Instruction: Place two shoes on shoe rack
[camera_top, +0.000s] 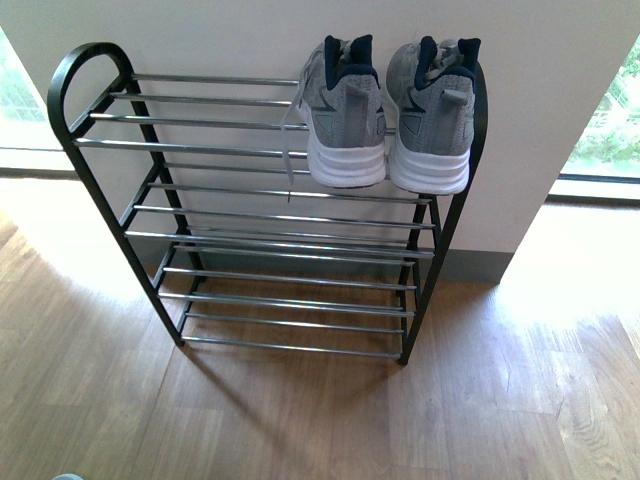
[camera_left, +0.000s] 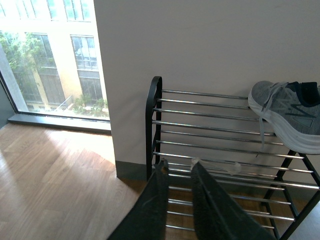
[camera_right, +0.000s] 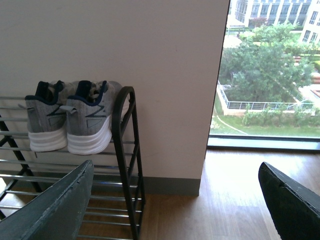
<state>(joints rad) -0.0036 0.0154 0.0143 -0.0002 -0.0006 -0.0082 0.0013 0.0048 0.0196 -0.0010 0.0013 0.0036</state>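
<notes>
No legible txt, brand or nos. on sneakers (camera_top: 385, 110) or rack (camera_top: 250, 150).

The left sneaker (camera_top: 345, 125) and right sneaker (camera_top: 432, 130) are grey knit with white soles and dark navy collars. The shoe rack (camera_top: 200, 148) has a black frame and shiny chrome bars. The floor (camera_top: 300, 420) is warm brown wood grain, and the wall (camera_top: 220, 40) is off-white above a grey skirting (camera_top: 470, 265).

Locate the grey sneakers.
In the front view, the grey sneakers sit side by side on the top shelf of the shoe rack, at its right end.
</notes>
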